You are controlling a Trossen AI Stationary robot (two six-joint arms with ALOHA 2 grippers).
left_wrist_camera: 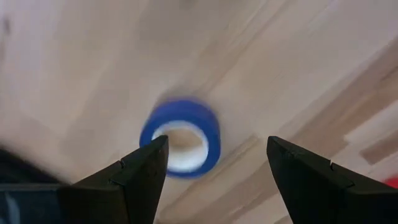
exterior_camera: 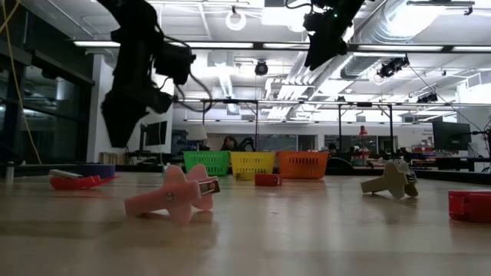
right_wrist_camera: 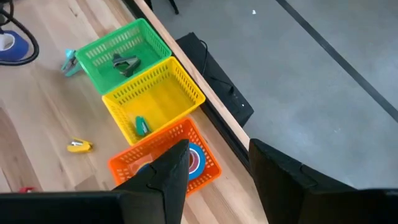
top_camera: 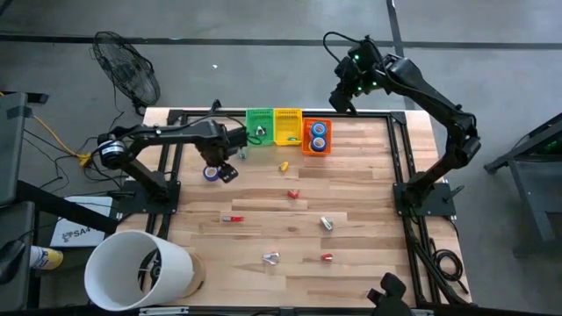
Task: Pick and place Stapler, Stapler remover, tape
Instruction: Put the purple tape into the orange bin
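A: With the left gripper (left_wrist_camera: 211,165) spread above the blue tape (left_wrist_camera: 181,144), what is the main fault to expect?

B: Misalignment. In the left wrist view the roll sits nearer one finger (left_wrist_camera: 144,168) than the other. If the gripper descends as it stands, that finger may land on the rim and push the roll across the tabletop (top_camera: 369,202) instead of straddling it.

A: Where does the roll lie?

B: Flat, hole up, on the left part of the tabletop, well apart from the baskets. The roll is round and light, so an off-centre squeeze may make it slide or squirt out.

A: And the right gripper (right_wrist_camera: 217,168)?

B: Held high above the back edge near the orange basket (right_wrist_camera: 205,163), fingers parted, holding nothing. Blue rolls already lie in that basket; green (right_wrist_camera: 124,50) and yellow (right_wrist_camera: 155,99) baskets stand beside it.

A: Any carry risk?

B: A weak pinch may drop the roll short of the orange basket, or into the wrong one.
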